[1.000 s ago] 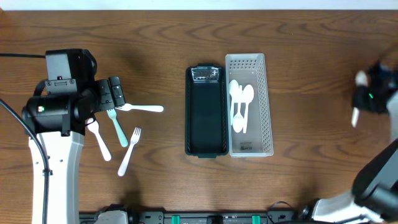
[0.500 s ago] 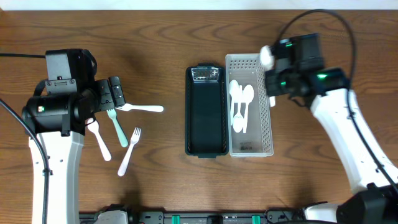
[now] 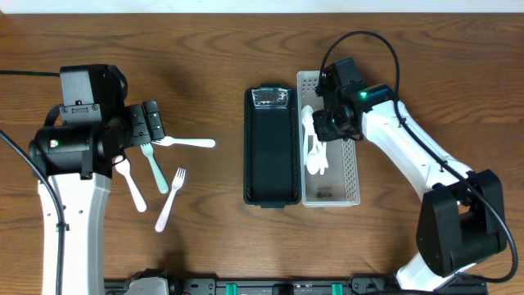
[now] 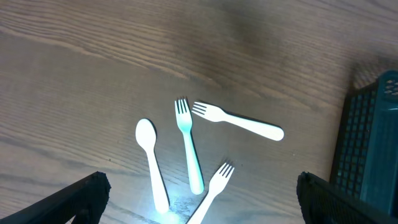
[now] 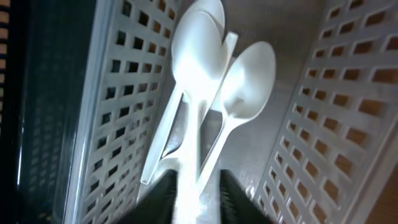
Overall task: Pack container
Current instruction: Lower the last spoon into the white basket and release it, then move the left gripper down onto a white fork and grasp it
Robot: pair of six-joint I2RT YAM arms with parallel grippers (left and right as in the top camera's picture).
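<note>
A black container (image 3: pixel 272 147) stands mid-table with a white perforated container (image 3: pixel 350 176) at its right side. White spoons (image 3: pixel 315 147) lie in the white one. My right gripper (image 3: pixel 326 123) hangs low over that container's far end. In the right wrist view its fingers (image 5: pixel 155 199) stand slightly apart, open, with the handle of the top spoon (image 5: pixel 198 50) running between them. My left gripper (image 3: pixel 147 123) stands wide open above loose cutlery: a white fork (image 4: pixel 239 122), a teal fork (image 4: pixel 189 149), a white spoon (image 4: pixel 152 162) and another white fork (image 4: pixel 211 190).
The loose cutlery lies on bare wood left of the black container (image 4: pixel 367 149). The white container's perforated walls (image 5: pixel 336 106) rise close on both sides of my right gripper. The left arm's white forearm reaches in at the table's left.
My right arm has swung in from the right edge to over the white container, carrying a spoon down onto the others. Its jaws have parted. The left arm has not moved.
</note>
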